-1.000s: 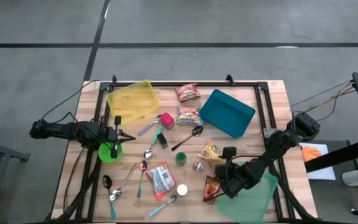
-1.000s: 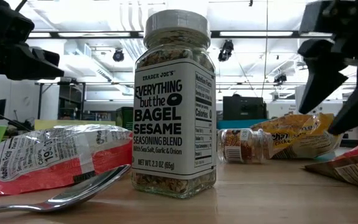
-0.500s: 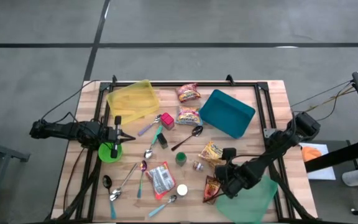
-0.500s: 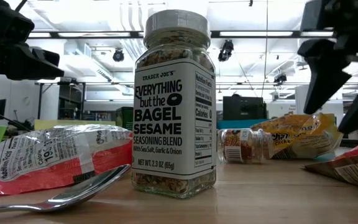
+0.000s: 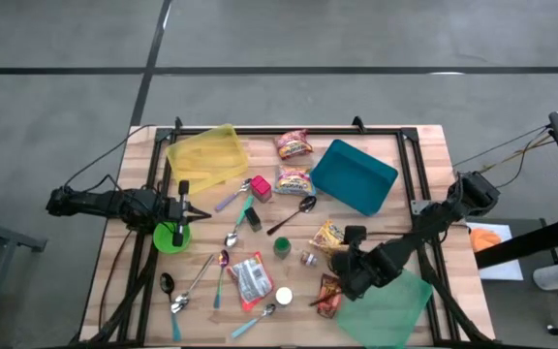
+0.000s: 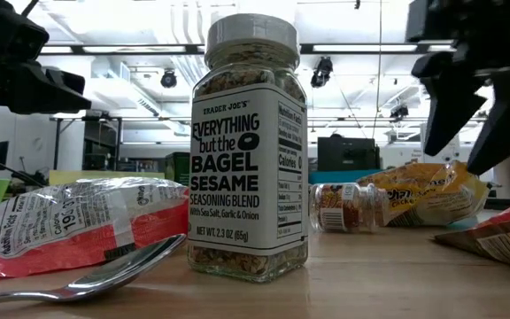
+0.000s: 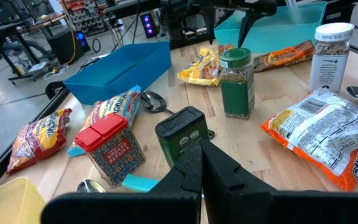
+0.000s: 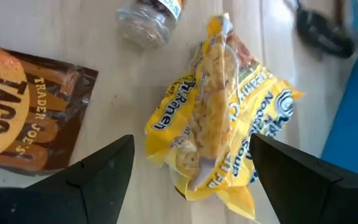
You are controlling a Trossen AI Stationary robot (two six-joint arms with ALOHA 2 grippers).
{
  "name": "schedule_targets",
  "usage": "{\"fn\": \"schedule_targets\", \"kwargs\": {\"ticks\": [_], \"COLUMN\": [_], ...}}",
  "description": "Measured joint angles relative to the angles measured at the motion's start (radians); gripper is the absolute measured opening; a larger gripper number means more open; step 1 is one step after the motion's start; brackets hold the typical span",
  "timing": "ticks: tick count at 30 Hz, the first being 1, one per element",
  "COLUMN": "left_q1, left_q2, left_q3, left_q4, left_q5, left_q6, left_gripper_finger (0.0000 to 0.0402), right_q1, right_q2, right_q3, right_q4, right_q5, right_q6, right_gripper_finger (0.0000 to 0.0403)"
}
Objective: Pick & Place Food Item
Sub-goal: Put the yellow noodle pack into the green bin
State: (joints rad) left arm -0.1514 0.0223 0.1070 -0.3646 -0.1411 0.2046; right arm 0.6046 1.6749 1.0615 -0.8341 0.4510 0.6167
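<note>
R gripper (image 8: 191,162) hangs w/ fingers spread wide, holding nothing, just above the yellow snack bag (image 8: 219,118), which lies flat on the table (image 5: 424,155) between a small jar (image 8: 148,22) on its side and the teal bin (image 5: 355,174). Brown taco packet (image 8: 23,106) beside it. L gripper (image 7: 197,165) clenched shut, empty, near the table's left edge.

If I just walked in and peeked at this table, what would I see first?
Probably the tall jar of Everything but the Bagel seasoning, standing upright near the table's front edge between a red and white packet and a brown taco packet. Next, the right gripper, hanging open over a yellow noodle packet that lies beside a small jar tipped on its side.
</note>
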Motion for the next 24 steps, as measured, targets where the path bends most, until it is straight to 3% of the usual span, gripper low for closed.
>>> {"fn": "schedule_targets", "kwargs": {"ticks": [7,24], "left_q1": [0.000,0.000], "left_q2": [0.000,0.000], "left_q3": [0.000,0.000], "left_q4": [0.000,0.000], "left_q5": [0.000,0.000], "left_q6": [0.000,0.000], "left_gripper_finger": [0.0000,0.0000], "right_q1": [-0.053,-0.053], "right_q2": [0.005,0.037], "right_q3": [-0.001,0.009], "right_q4": [0.011,0.022], "right_q5": [-0.037,-0.111], "right_q6": [-0.089,-0.036], "right_gripper_finger": [0.0317,0.0317]}}
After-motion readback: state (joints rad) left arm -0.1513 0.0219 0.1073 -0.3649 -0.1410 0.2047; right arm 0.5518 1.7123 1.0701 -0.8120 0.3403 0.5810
